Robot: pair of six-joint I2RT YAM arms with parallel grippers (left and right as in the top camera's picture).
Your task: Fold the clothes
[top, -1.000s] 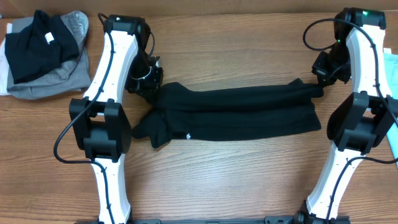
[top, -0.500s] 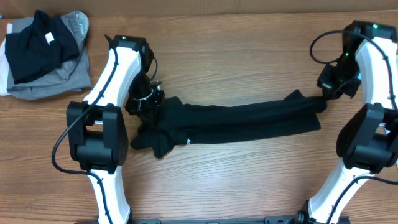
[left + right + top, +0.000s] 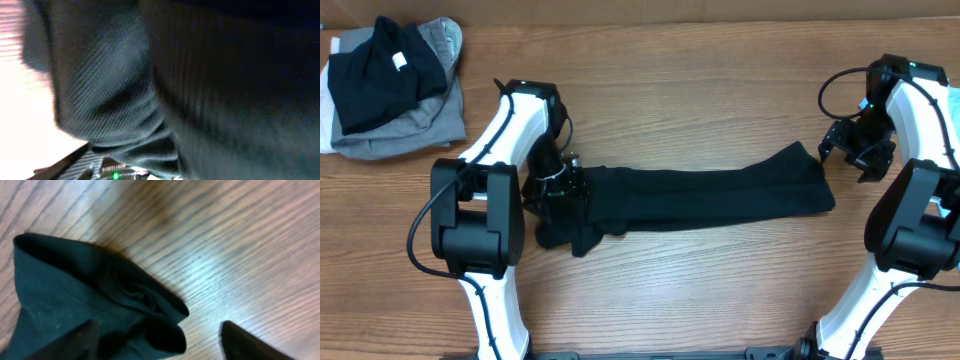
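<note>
Overhead view: the black shirt (image 3: 710,195) lies flat near the middle of the table (image 3: 700,80). It is folded into one long thin strip that runs from 9 o'clock to 3 o'clock. The 9 o'clock end is bunched up and lumpy. The 3 o'clock end is wider and a bit tipped up toward 2 o'clock.

The left gripper (image 3: 554,186) sits right on the bunched end at 9 o'clock. Its own cam shows only dark, blurry cloth very close up, so one can't tell if its jaws are shut on the shirt or not.

The right gripper (image 3: 842,152) is just past the 3 o'clock end, not touching the cloth. Its jaws stand wide apart w/ nothing in them. In the right wrist view, the shirt's curled corner lies on the wood just in front of the two fingers.

Far off at 10 o'clock sits a pile of other clothes (image 3: 390,85), black on top of grey.

Step in hand, prob.: the long fold is laid down and the arms are at each end. Next move likely needs a fresh grab on one end, then bringing it over to the other end to make the strip short. The lumpy 9 o'clock end may need smoothing first, or the fold could come out crooked.
</note>
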